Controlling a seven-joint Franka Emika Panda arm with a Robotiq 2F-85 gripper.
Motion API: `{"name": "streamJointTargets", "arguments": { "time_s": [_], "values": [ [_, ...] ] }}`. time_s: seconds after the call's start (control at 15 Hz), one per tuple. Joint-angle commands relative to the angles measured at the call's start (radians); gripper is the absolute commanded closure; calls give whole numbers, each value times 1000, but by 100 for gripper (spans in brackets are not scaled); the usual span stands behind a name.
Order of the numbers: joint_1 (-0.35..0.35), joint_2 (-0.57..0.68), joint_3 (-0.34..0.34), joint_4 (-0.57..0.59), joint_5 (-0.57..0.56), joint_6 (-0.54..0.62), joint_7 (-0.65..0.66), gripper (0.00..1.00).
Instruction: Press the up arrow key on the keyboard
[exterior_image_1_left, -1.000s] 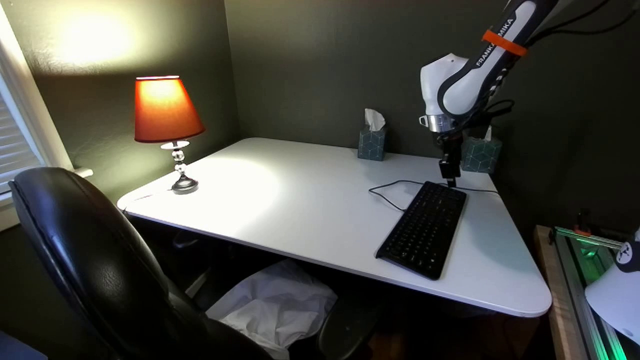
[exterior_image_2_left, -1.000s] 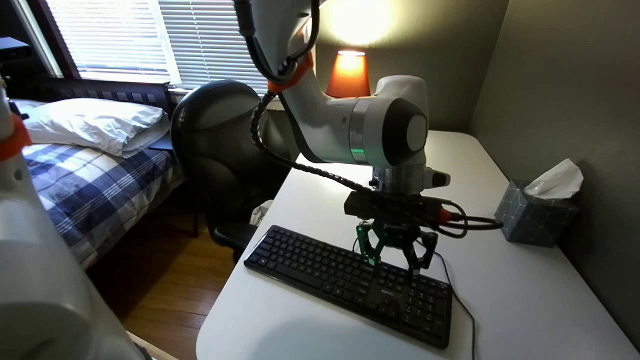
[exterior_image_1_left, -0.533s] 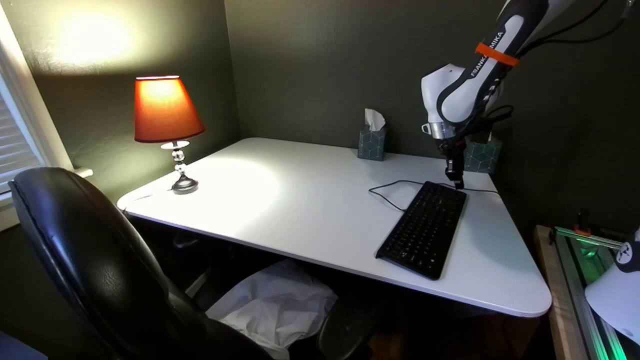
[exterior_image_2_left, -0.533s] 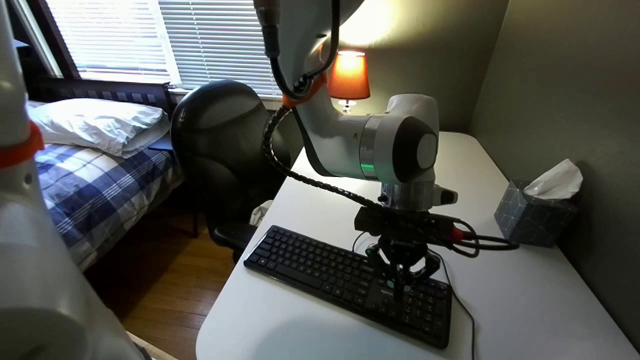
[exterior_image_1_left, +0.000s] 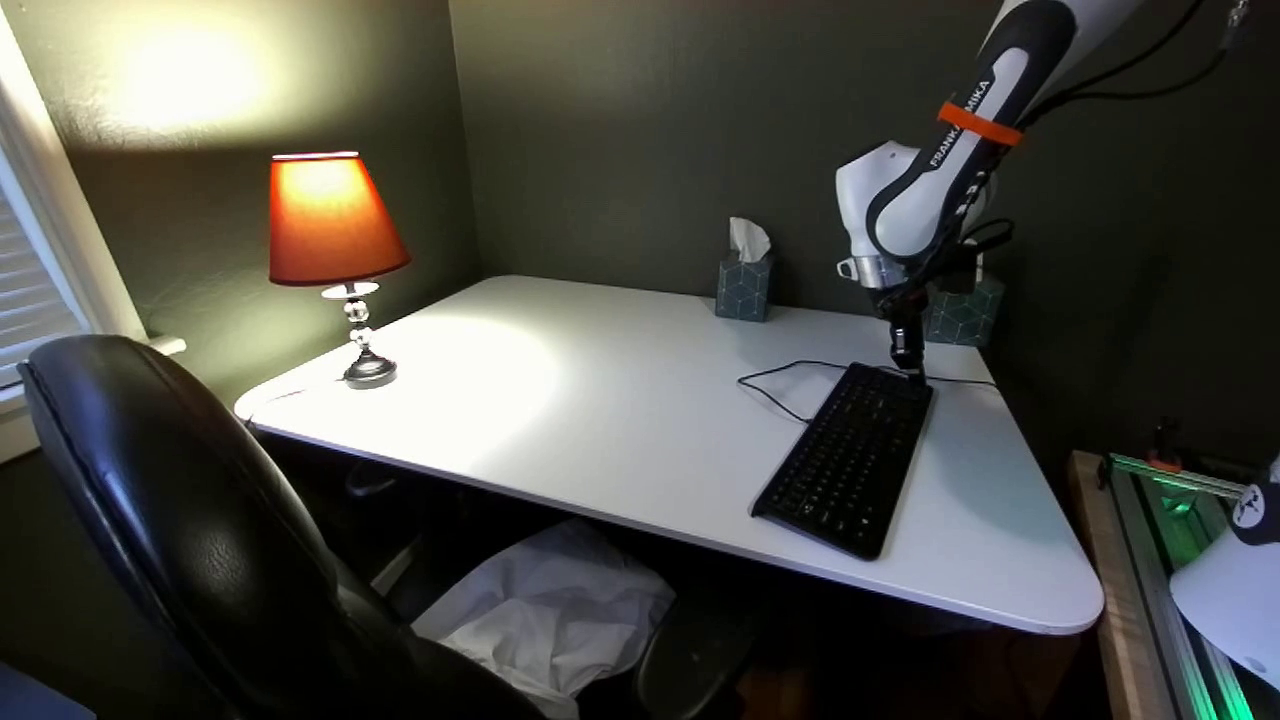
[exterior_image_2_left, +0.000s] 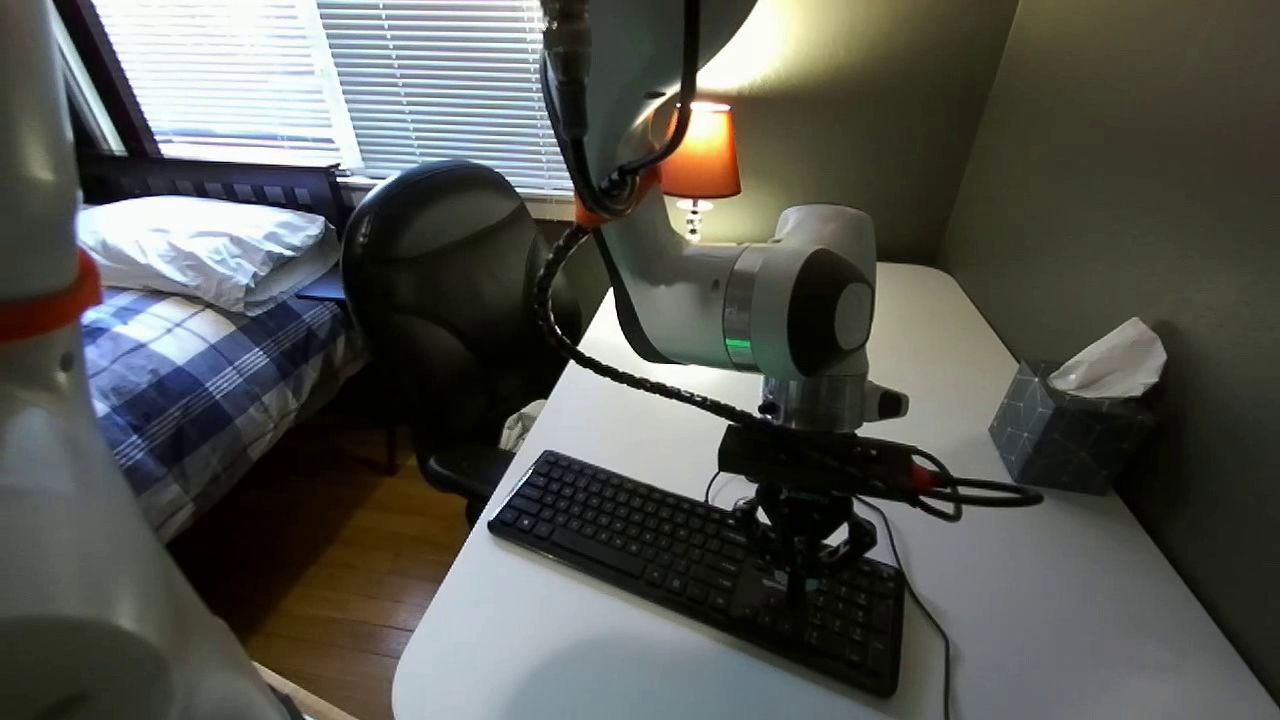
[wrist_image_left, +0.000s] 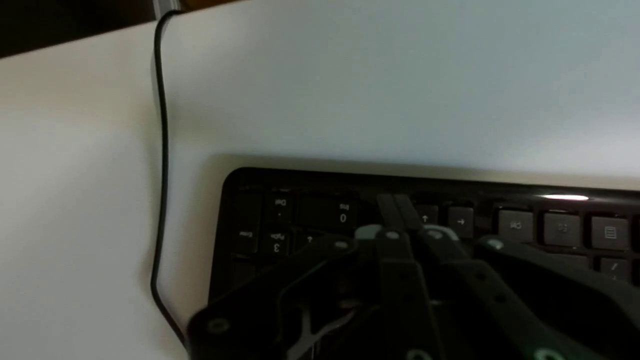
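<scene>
Keyboard (exterior_image_2_left: 680, 565) lies flat on the worktop (exterior_image_1_left: 620, 400), seen in both ext. views. Legends are upside down in wrist view, so the arrow key (wrist_image_left: 426, 216) just beside the pincer (wrist_image_left: 395, 202) is prob. down, not up; next along prob. left. Up key can't be seen, prob. hidden behind the fingers (wrist_image_left: 400, 280).

Pincer: fingers pressed together, nothing between, tips over the border of arrow block & number pad (wrist_image_left: 285, 235). Touching a key or just above: can't tell.

Handling (judgement): light, stiff plastic, shiny edge, likely to skid on the smooth worktop if pushed sideways. Keys prob. short travel, not fragile under a gentle push. No grip needed: press straight down mid-cap, 2 tips as 1 blunt poker. Risk: catching the down or right key too, so check alignment b4 pushing. If it has to be shifted, pinch a long edge, off the keys.

Cable (wrist_image_left: 164, 150) runs past the number-pad end, apart from pincer. Tissue box (exterior_image_2_left: 1060, 430) sits behind, lamp (exterior_image_1_left: 335, 225) lit, well apart.
</scene>
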Motion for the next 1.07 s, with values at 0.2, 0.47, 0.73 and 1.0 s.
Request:
{"name": "streamJointTargets", "arguments": {
  "time_s": [0.2,0.47,0.73,1.0],
  "values": [
    [-17,41,30,26,85,-21,-107,100],
    [-18,58,38,39,114,-12,-125,100],
    [-17,71,45,54,127,-15,-134,100],
    [-13,87,49,67,125,-18,-127,100]
  ]
}}
